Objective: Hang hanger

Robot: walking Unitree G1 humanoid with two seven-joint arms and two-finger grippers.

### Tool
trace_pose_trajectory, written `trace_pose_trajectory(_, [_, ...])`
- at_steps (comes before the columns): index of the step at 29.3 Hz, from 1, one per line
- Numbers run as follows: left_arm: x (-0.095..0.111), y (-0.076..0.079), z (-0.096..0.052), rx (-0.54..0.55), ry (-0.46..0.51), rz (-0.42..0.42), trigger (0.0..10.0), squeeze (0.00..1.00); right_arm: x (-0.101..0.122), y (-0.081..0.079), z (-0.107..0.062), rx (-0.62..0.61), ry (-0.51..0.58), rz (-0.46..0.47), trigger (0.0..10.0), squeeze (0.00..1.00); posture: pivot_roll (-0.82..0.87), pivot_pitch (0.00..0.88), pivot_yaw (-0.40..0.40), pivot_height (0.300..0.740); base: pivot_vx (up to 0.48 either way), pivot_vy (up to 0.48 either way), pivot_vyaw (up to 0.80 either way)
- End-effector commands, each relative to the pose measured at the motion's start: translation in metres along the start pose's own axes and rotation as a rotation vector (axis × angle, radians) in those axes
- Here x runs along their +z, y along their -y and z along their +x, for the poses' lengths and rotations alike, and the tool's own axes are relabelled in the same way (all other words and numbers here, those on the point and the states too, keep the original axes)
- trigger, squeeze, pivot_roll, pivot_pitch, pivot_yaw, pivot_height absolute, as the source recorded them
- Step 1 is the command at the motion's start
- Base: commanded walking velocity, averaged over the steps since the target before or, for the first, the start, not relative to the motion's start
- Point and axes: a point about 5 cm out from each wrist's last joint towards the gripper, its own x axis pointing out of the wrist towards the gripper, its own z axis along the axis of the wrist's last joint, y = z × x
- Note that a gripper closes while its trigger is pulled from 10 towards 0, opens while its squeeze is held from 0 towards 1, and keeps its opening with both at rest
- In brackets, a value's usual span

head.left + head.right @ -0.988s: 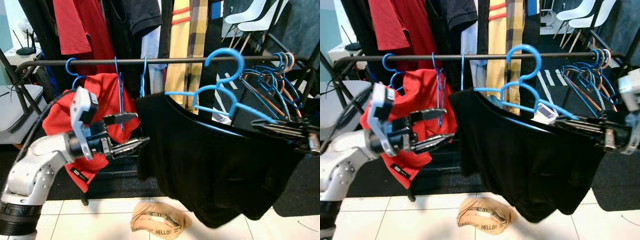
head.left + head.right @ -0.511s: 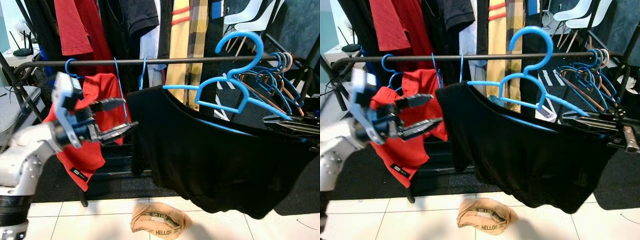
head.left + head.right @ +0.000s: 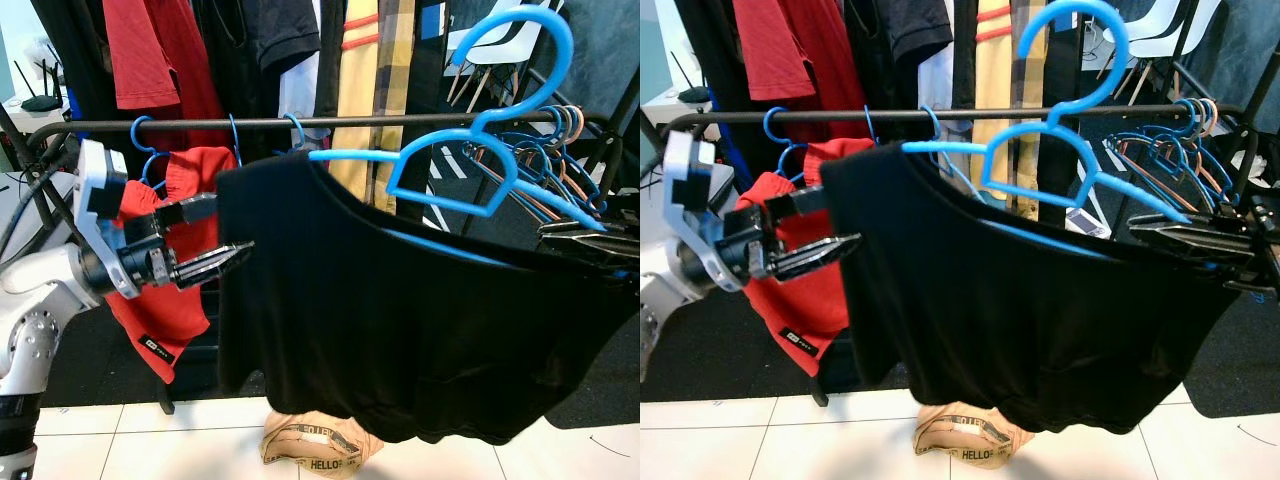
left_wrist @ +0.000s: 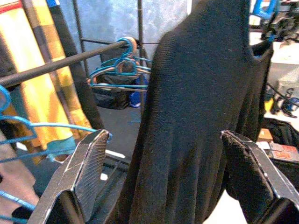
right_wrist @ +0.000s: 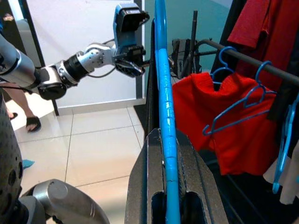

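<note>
White floor tiles [image 3: 120,440] met a dark mat [image 3: 110,370] beneath a black garment rail [image 3: 200,124]. White chairs [image 3: 490,45] stood behind, a crumpled tan item [image 3: 970,440] lay on the floor.

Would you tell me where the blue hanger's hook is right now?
In the left eye view, the blue hanger's hook rides above the rail, toward the right.

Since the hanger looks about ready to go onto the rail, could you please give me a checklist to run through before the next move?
1. Right gripper shut on the blue hanger: ok.
2. Black shirt on the hanger: ok.
3. Hook above the rail: ok.
4. Hook seated on the rail: not ok, not yet.
5. Left gripper open at the shirt's edge: ok.
6. Free gap on the rail under the hook: cannot tell.
</note>
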Motion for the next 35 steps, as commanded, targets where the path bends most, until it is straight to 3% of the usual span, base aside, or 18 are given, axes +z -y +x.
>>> trace_pose_trajectory(1, [-0.003,0.003,0.001,-0.024,-0.015,-0.019,10.0,0.00,0.005,-0.002,0.007,0.038,0.021,-0.023,10.0,0.00,-0.06,0.000,0.029,0.740,0.000,0.000,0.00])
trace_pose_trajectory(4, [-0.003,0.003,0.000,-0.028,-0.017,-0.028,10.0,0.00,0.006,-0.001,0.009,0.040,0.023,-0.025,10.0,0.00,-0.06,0.000,0.029,0.740,0.000,0.000,0.00])
trace_pose_trajectory(5, [-0.003,0.003,0.000,-0.033,-0.014,-0.039,0.0,0.00,0.007,0.000,0.010,0.035,0.026,-0.029,10.0,0.00,-0.06,0.000,0.028,0.740,0.000,0.000,0.00])
trace_pose_trajectory(20, [0.009,-0.008,-0.016,0.027,-0.013,-0.005,0.0,0.00,0.008,0.002,0.005,-0.021,0.027,-0.033,10.0,0.00,-0.05,0.000,0.026,0.740,0.000,0.000,0.00])
trace_pose_trajectory(26, [0.027,-0.023,-0.028,0.150,0.068,0.050,0.0,0.00,-0.021,0.001,-0.005,-0.102,-0.032,0.054,10.0,0.00,-0.05,0.003,0.027,0.740,0.000,0.000,0.00])
trace_pose_trajectory(35, [0.036,-0.033,-0.031,0.235,0.133,0.078,0.0,0.00,-0.037,0.000,-0.006,-0.131,-0.064,0.099,10.0,0.00,-0.05,0.005,0.030,0.740,0.000,0.000,0.00])
